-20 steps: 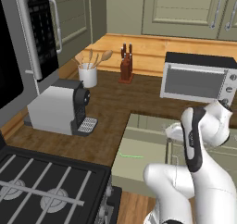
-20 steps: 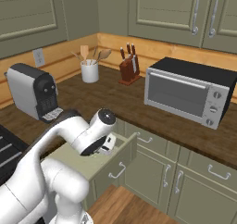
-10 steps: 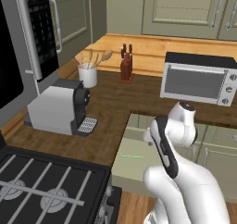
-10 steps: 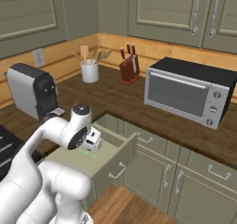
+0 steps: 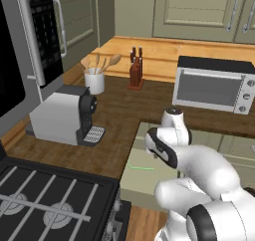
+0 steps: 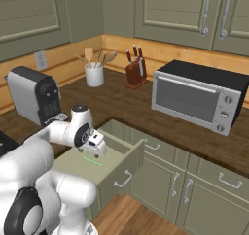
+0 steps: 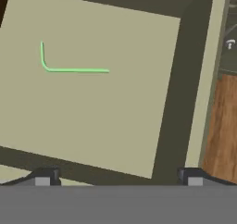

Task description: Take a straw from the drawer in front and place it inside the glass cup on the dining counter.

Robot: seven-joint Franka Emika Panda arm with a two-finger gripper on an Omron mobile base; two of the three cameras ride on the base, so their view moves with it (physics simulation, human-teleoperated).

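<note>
You see the arm swing from the right side of the open drawer (image 6: 127,157) toward its middle over the last second, folding down over the pale floor. In the left base view its white wrist moves from about 3 o'clock to near centre, now hiding more of the drawer's right half. In the right base view the gripper (image 6: 95,149) moves left across the drawer to hang just above the straw (image 6: 92,160). The jaws open a touch wider, and the straw (image 7: 69,66) lies at 10 o'clock in the hand view.
</note>
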